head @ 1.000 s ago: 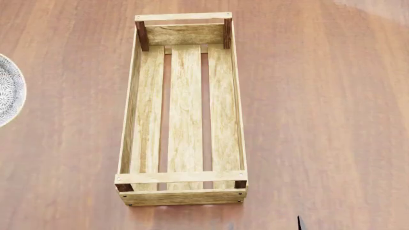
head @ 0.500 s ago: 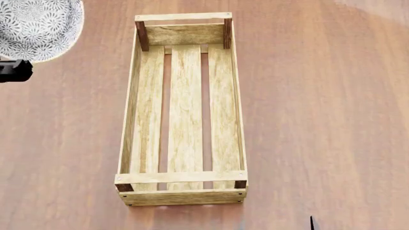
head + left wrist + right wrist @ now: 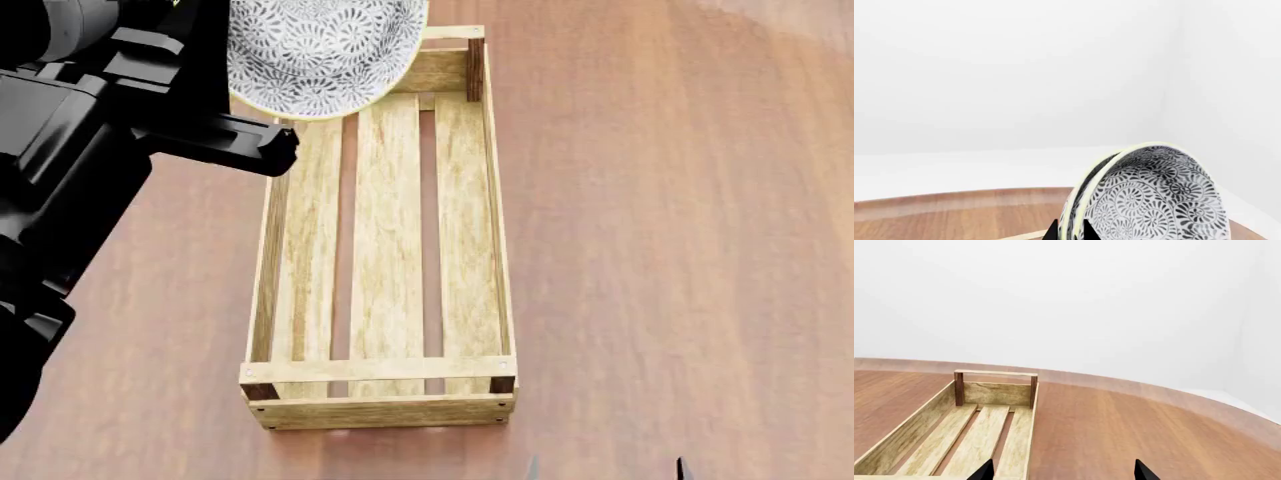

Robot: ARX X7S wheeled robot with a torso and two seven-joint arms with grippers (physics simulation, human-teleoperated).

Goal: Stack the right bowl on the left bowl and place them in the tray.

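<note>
Showing only in the left wrist view: two nested bowls [image 3: 1147, 200].

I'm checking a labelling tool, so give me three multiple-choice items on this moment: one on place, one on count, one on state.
1. Where are the stacked bowls?
A. over the tray's far end
B. on the tray's near end
C. right of the tray

2. How many floor boards has the tray?
A. two
B. three
C. five

3. The right gripper is:
A. shut on a bowl
B. open and empty
C. gripping the tray

Answers: 1 A, head view shows them there; 2 B, three slats show; 3 B, its jaws stand apart, empty.
</note>
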